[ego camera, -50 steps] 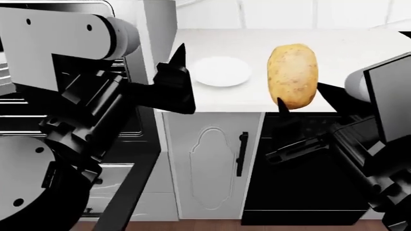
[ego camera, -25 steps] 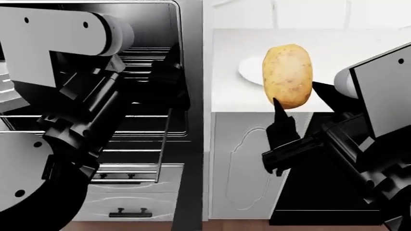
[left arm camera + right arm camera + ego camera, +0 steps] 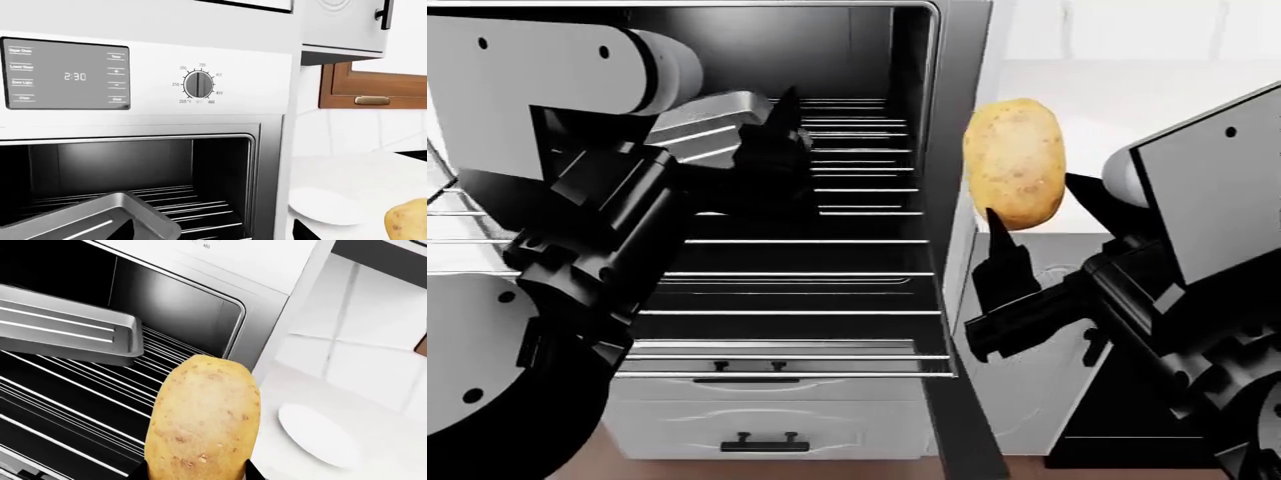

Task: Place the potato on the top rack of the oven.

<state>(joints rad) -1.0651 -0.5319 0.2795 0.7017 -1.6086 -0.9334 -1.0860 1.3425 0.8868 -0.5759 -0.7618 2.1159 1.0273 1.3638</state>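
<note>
The potato [image 3: 1014, 158], tan with brown speckles, stands upright in my right gripper [image 3: 1044, 212], which is shut on its lower end. It hangs in front of the oven's right frame [image 3: 956, 110], outside the black cavity. It fills the right wrist view [image 3: 203, 420], and its edge shows in the left wrist view [image 3: 408, 225]. The top rack [image 3: 851, 128] of chrome bars carries a grey baking tray [image 3: 701, 125] on its left part; the rack also shows in the right wrist view [image 3: 170, 356]. My left gripper [image 3: 781, 150] is open and empty, in front of the tray.
Lower wire shelves [image 3: 787, 350] reach forward below my arms. A drawer [image 3: 761, 420] sits under the oven. A white plate [image 3: 319, 435] lies on the white counter right of the oven. The left wrist view shows the oven's display panel [image 3: 67, 75] and knob [image 3: 198, 84].
The head view has swung left: the oven cavity now fills its left and middle, and the counter and plate have slid to the right. The potato stays in my right gripper, now by the oven's right frame.
</note>
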